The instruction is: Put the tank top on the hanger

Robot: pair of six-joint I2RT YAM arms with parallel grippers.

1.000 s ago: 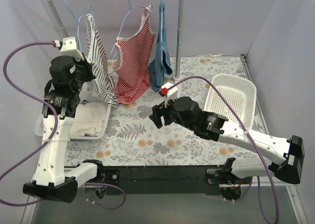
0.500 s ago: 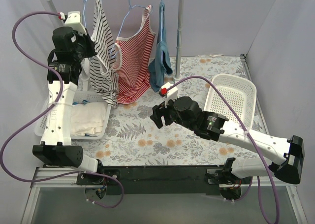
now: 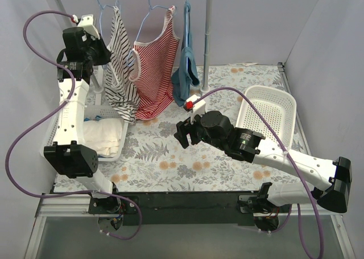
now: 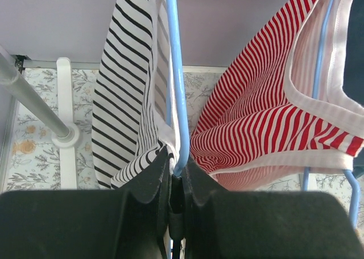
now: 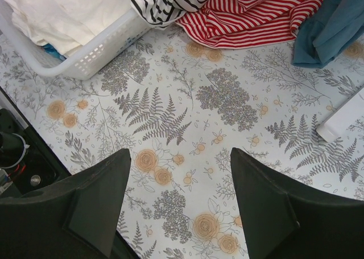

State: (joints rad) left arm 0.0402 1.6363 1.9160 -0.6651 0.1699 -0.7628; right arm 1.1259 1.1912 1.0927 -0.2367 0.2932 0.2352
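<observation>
Gripping the hanger (image 4: pixel 175 71) bearing the tank top (image 4: pixel 122 88), the left tool (image 4: pixel 176 167) is clamped; the right tool (image 5: pixel 179 156) gapes, empty.

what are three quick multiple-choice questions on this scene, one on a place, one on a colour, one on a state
1. The red-striped top hangs:
A) left of the tank top
B) between the tank top and the blue garment
C) in a basket

2. The hanger clamped in the left gripper is:
A) red
B) white
C) light blue

3. The right gripper is:
A) open and empty
B) shut on cloth
C) shut on a basket rim

Answers:
1. B, the top view shows it in the middle of the three.
2. C, the left wrist view shows blue wire between the fingers.
3. A, its fingers stand apart over bare table.
</observation>
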